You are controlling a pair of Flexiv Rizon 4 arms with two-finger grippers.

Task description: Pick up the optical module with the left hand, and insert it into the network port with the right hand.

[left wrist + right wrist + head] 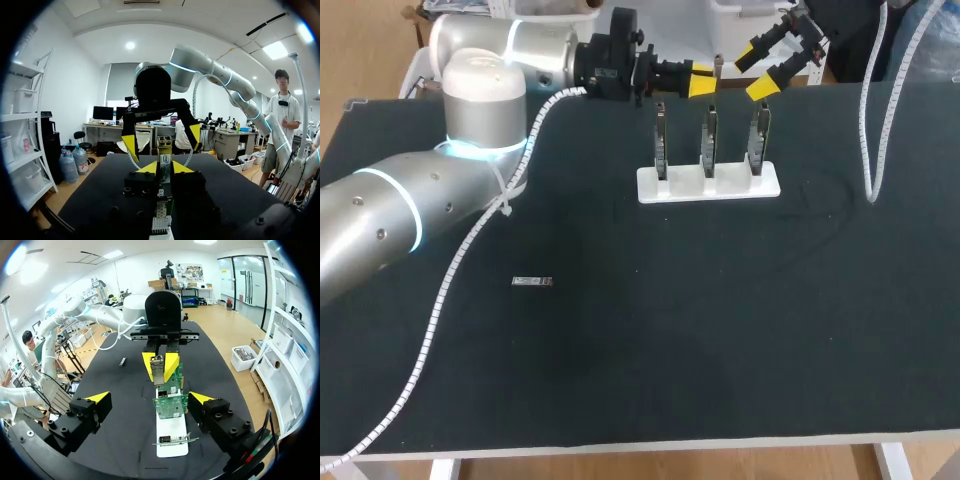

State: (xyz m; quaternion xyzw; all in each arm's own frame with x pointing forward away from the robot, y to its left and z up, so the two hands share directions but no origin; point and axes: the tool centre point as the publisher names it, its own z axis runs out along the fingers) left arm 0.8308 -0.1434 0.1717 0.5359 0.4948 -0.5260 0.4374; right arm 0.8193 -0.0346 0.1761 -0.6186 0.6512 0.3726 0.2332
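Left gripper (pixel 704 80), its two yellow-tipped fingers pressed together on either flat side of a small, slim, silvery metal-cased optical module (pixel 164 155), holds that module up in the air above the far side of the table, with one end poking out past the fingertips. It looks light and rigid, so weight should be no trouble, but the smooth metal sides may slip or twist in a loose pinch, and the two ends (where the connector and the optics sit) are probably the delicate parts. The safest hold seems to be across the long flat sides of the exposed body, square on, leaving the end to be plugged in free. Facing it and close ahead, the right gripper (pixel 760 68) hangs with its yellow tips spread wide apart, touching nothing. Just below the two grippers stands a white rectangular stand (pixel 710 185) carrying three upright green circuit cards (pixel 708 140); their network ports are too small to make out. Well apart, a second small grey metal piece (pixel 532 282) lies flat on the black table (pixel 620 380).
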